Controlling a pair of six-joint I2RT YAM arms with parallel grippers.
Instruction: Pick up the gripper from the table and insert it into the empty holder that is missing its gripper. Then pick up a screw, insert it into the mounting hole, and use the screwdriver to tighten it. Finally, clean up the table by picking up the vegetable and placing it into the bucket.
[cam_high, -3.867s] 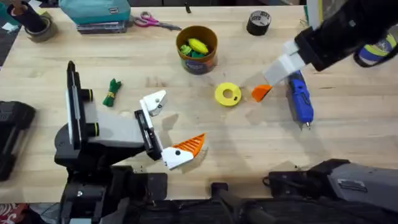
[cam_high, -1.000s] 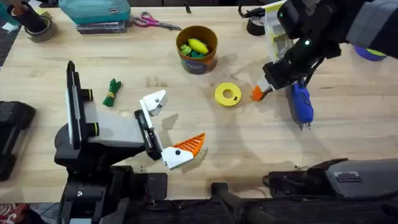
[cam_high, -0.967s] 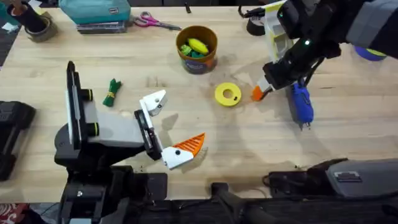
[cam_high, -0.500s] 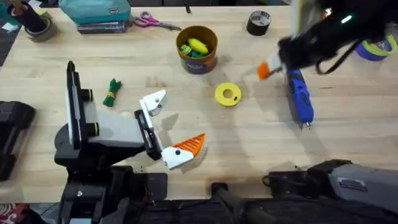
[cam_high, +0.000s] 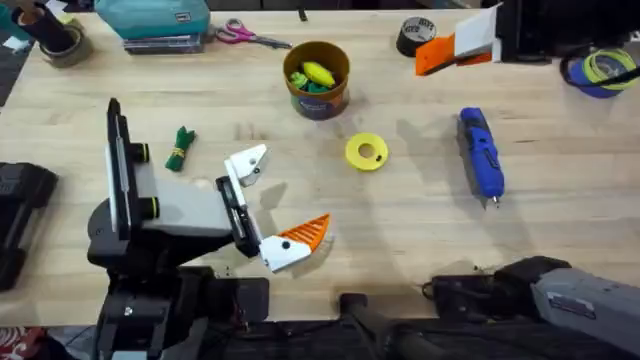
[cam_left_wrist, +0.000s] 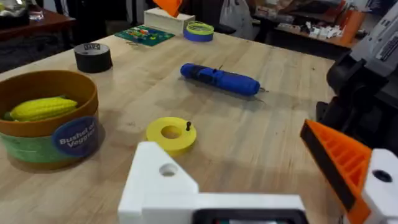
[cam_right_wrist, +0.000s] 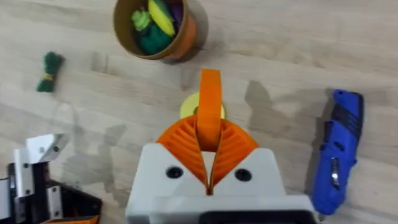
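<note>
The loose orange ribbed gripper (cam_right_wrist: 210, 102) is off the table, pinched between the orange pads of my right gripper (cam_right_wrist: 210, 149), which hangs high over the far right (cam_high: 455, 50). My left gripper (cam_high: 280, 200) rests open near the front. One of its fingers is the bare white holder (cam_high: 248, 163) with a mounting hole (cam_left_wrist: 166, 170); the other carries an orange pad (cam_left_wrist: 339, 163). A small screw (cam_left_wrist: 188, 126) stands on the yellow disc (cam_high: 367, 152). The blue screwdriver (cam_high: 481, 155) lies to the right. The green vegetable (cam_high: 180, 148) lies left of the holder. The bucket (cam_high: 317, 78) holds toy pieces.
A black tape roll (cam_high: 416, 35) and a blue-and-yellow tape roll (cam_high: 600, 70) sit at the far right. Scissors (cam_high: 250, 37) and a teal box (cam_high: 155, 20) lie along the far edge. Bare wood lies between the disc and the screwdriver.
My right gripper closed on the orange gripper beside the yellow disc, lifted it off the table and carried it up toward the far right. The left arm has not moved.
</note>
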